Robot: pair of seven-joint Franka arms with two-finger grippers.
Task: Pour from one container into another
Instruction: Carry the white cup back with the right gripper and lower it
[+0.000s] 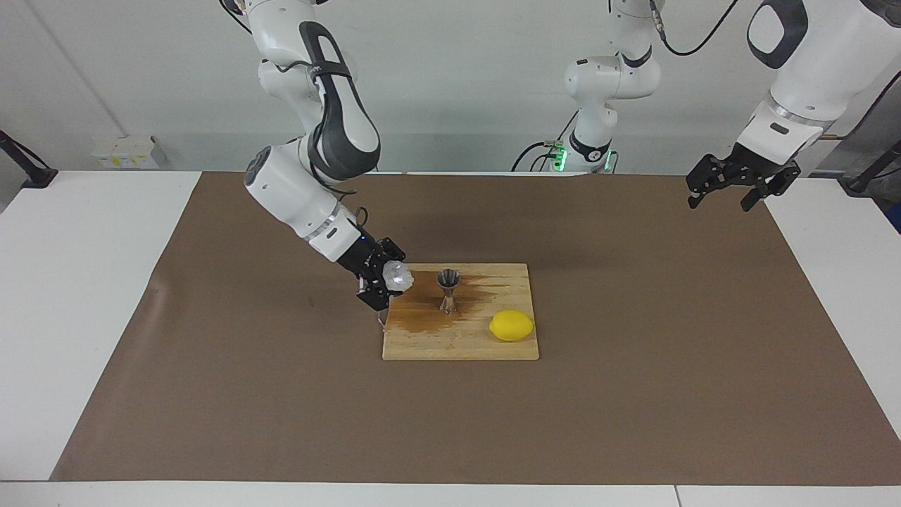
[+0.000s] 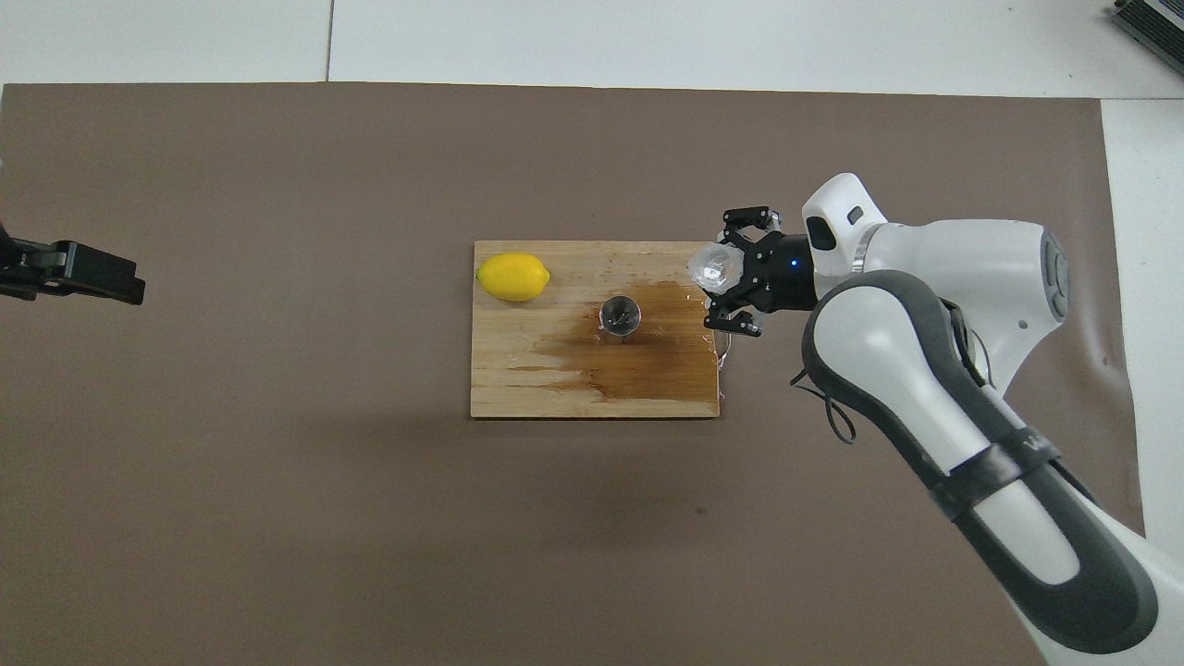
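The clear ribbed cup (image 1: 398, 276) is in my right gripper (image 1: 389, 284), which is shut on it. The cup is held tilted, just above the wooden board's (image 1: 493, 348) edge at the right arm's end. It also shows in the overhead view (image 2: 713, 267), in the right gripper (image 2: 729, 275). The steel hourglass jigger (image 1: 448, 289) stands upright near the middle of the board (image 2: 518, 379), a short gap from the cup; it is seen from above in the overhead view (image 2: 620, 316). My left gripper (image 1: 723, 203) waits open and empty, high over the brown mat at the left arm's end.
A yellow lemon (image 1: 512, 325) lies on the board toward the left arm's end, also in the overhead view (image 2: 512, 277). A dark wet stain (image 2: 638, 356) spreads over the board around the jigger. A brown mat (image 1: 633, 394) covers the table.
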